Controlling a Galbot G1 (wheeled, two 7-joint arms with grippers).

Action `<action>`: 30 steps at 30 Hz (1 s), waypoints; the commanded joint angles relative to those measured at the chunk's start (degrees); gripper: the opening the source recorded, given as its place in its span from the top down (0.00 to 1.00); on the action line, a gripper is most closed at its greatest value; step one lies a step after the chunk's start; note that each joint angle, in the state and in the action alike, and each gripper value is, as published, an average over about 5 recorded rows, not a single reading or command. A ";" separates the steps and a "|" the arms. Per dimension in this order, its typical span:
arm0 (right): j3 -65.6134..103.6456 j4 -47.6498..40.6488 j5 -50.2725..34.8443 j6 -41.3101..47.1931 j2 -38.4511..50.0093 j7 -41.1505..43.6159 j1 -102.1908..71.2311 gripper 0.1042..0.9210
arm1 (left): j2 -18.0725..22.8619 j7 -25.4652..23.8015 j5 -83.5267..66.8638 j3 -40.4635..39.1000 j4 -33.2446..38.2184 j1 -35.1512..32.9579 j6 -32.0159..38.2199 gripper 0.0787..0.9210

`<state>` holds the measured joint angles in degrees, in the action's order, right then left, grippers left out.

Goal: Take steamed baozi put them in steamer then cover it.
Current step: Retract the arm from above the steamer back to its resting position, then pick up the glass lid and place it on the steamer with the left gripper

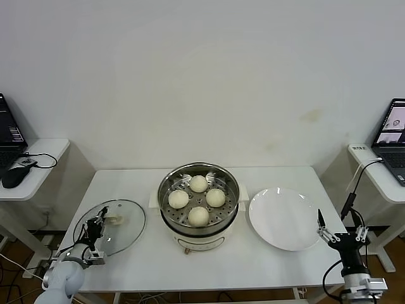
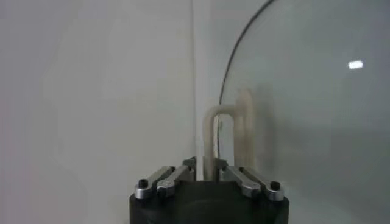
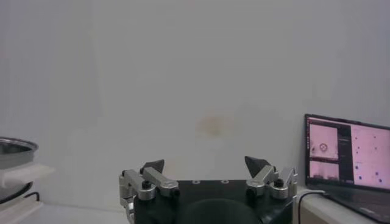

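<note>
The steamer (image 1: 231,185), a shiny steel pot on a cream-white base, stands mid-table. Four cream-white baozi lie on its perforated tray: one at the back (image 1: 199,183), one left (image 1: 178,199), one right (image 1: 216,197), one at the front (image 1: 199,216). The clear glass cover (image 1: 126,231) lies on the table left of the steamer. My left gripper (image 1: 99,226) is at its cream handle (image 1: 116,220); in the left wrist view the gripper (image 2: 207,168) is shut on the handle (image 2: 209,131). My right gripper (image 1: 340,233) hangs open and empty at the table's right front (image 3: 207,163).
A flat white plate (image 1: 285,218) lies right of the steamer. Side desks carry laptops at the far left (image 1: 9,136) and far right (image 1: 392,136); a mouse (image 1: 14,177) sits on the left desk. The steamer's edge (image 3: 12,149) shows in the right wrist view.
</note>
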<state>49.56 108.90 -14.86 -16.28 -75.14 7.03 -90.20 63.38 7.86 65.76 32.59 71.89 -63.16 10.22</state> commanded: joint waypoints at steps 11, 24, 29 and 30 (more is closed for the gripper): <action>-1.18 1.29 1.39 -0.60 0.08 0.01 -0.99 0.12 | -8.21 -7.58 -10.65 11.45 31.73 -15.14 -10.37 0.91; -4.79 -0.33 7.78 -1.72 -1.56 -0.71 -0.45 0.12 | -11.71 -14.19 -17.29 4.75 45.86 -13.19 -19.44 0.91; -6.15 -1.03 13.19 -1.68 -3.06 -1.60 0.55 0.12 | -12.51 -12.13 -17.00 -4.97 46.58 -8.74 -22.09 0.91; -6.34 -1.08 14.20 -1.67 -3.32 -1.78 0.62 0.12 | -12.52 -11.95 -16.69 -7.00 46.50 -7.84 -22.81 0.91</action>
<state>45.53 108.51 -8.87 -17.82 -76.74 6.06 -90.34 52.98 -2.73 51.82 39.05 109.80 -75.15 -5.75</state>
